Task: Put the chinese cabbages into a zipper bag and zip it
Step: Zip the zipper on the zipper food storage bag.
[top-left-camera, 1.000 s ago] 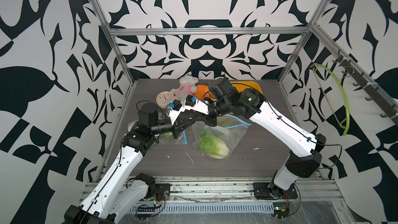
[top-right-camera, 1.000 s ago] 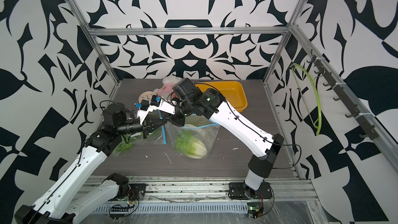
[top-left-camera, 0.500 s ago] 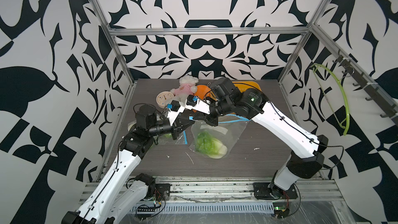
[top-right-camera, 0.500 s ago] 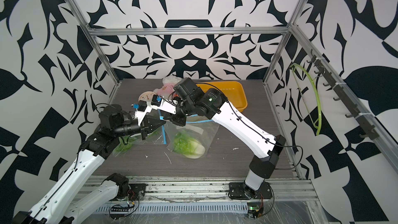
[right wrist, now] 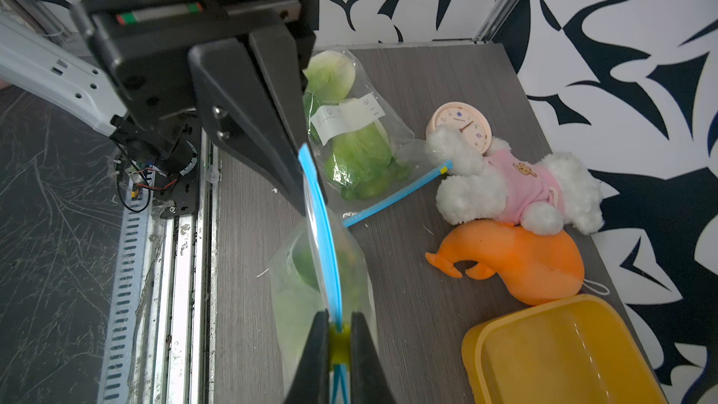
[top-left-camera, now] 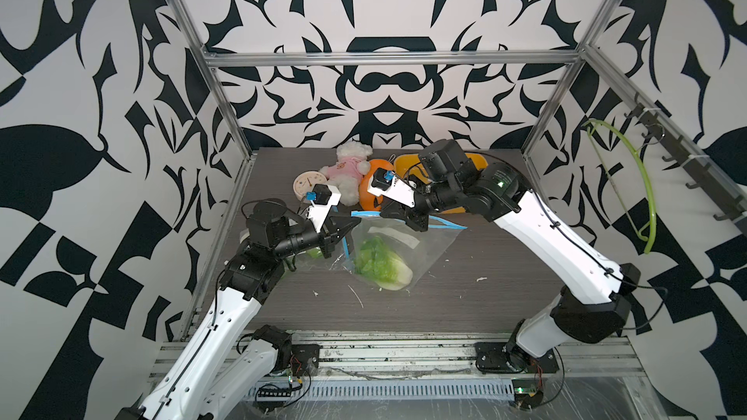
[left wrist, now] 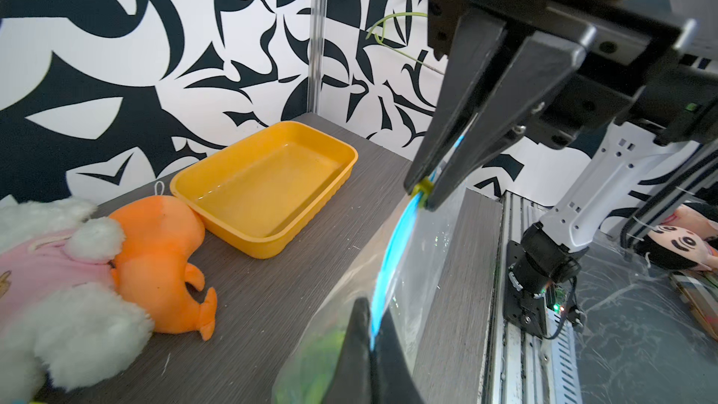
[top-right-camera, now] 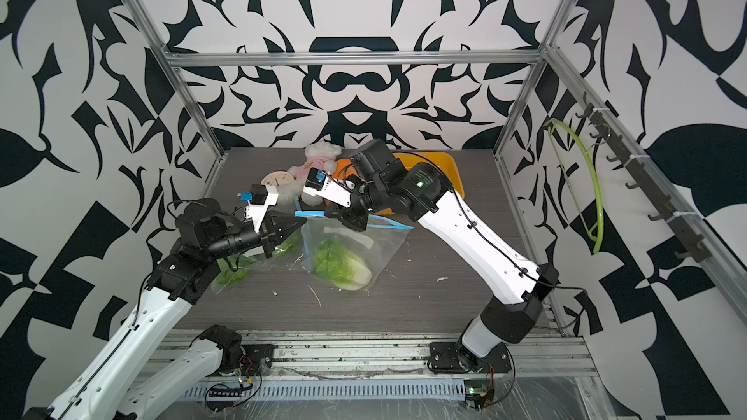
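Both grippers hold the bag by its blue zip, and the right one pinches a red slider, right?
Not quite. The slider is yellow, not red, as the right wrist view shows. The rest holds: the left gripper and right gripper both hold the bag by its blue zip.
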Available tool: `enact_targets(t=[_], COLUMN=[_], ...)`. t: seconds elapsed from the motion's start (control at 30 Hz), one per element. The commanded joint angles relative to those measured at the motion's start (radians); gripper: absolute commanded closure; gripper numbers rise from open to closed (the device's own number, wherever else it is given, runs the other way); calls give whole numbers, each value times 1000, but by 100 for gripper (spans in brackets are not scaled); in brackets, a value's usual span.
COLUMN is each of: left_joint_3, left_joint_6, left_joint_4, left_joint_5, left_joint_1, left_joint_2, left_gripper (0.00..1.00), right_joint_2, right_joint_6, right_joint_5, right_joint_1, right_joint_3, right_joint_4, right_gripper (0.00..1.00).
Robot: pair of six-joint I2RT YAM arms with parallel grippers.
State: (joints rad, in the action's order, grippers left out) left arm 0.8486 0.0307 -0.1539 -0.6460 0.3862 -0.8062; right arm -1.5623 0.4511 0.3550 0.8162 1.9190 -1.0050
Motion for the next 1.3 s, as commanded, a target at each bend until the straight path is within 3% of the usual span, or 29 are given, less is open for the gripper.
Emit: enact_targets(t=[0.0, 0.2, 0.53, 0.77, 1.17, 1.27], left_joint_3=[8, 46, 103, 140, 143, 140], left_joint_6=[25, 53, 110, 112, 137, 199], left_joint_4=[2, -36, -41, -69, -39, 46], left_joint_5=[120, 241, 335, 363, 388, 372], left_joint_1=[-7, -8, -7, -8, -7, -7], left_joint_2=[25, 7, -53, -94, -129, -140], left_gripper=[100, 100, 100, 100, 100, 100], right_joint_2=[68, 151, 267, 325, 322, 304], right_joint_6=[-24, -74, -128, -130, -147, -186], right_joint_5=[-41, -76, -95, -91, -67, -17], right_joint_1=[-42, -91, -221, -327, -376, -376], right_joint_3=[-32, -166, -320, -367, -360, -345], right_joint_4=[-43, -1, 35, 25, 39, 74], right_gripper=[100, 100, 100, 100, 100, 82])
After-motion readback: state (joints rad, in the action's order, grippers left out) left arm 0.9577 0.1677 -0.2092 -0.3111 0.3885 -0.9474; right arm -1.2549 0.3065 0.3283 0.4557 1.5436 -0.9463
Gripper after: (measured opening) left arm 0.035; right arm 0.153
